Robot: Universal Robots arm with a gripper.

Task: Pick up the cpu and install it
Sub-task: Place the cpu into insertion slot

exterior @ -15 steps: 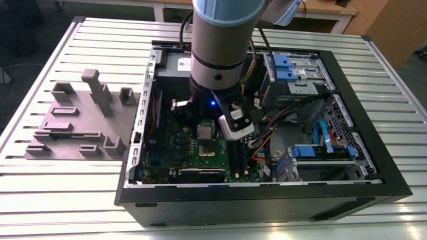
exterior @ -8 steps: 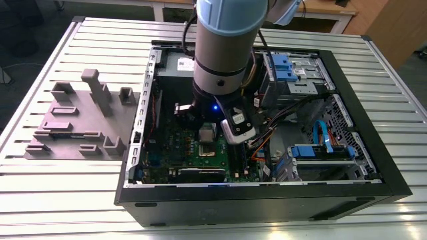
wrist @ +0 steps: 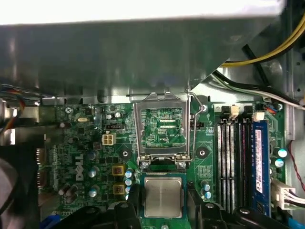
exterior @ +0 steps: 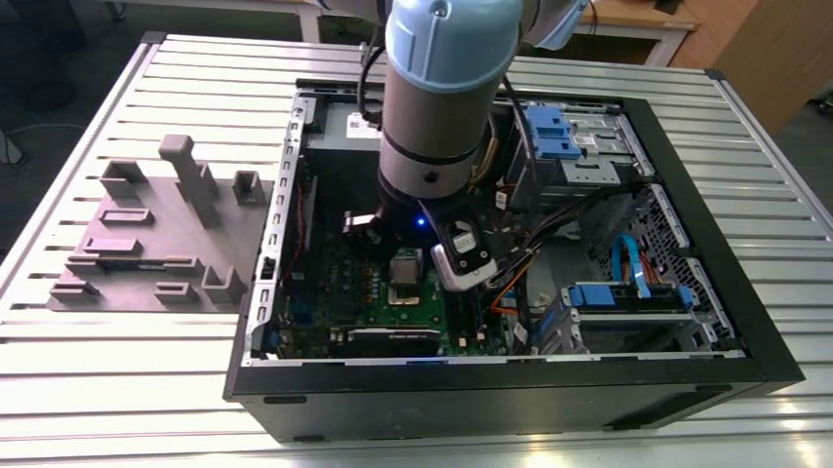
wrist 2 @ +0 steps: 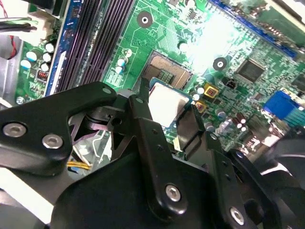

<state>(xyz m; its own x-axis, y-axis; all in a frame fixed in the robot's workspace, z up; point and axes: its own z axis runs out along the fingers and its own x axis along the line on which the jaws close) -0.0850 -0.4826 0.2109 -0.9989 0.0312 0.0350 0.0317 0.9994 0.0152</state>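
Over the motherboard, my fingers are clamped on the cpu by two opposite edges, metal top facing up. It hangs partly over the open socket, which lies below and slightly ahead, with the hinged frame standing raised beyond.

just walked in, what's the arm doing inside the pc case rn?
The arm is reaching down into the open PC case. Its gripper is shut on the cpu, with a finger on either side, holding it over the green motherboard close to the socket. The socket looks empty and its hinged frame is flipped open, so the cpu is picked up but not seated yet.
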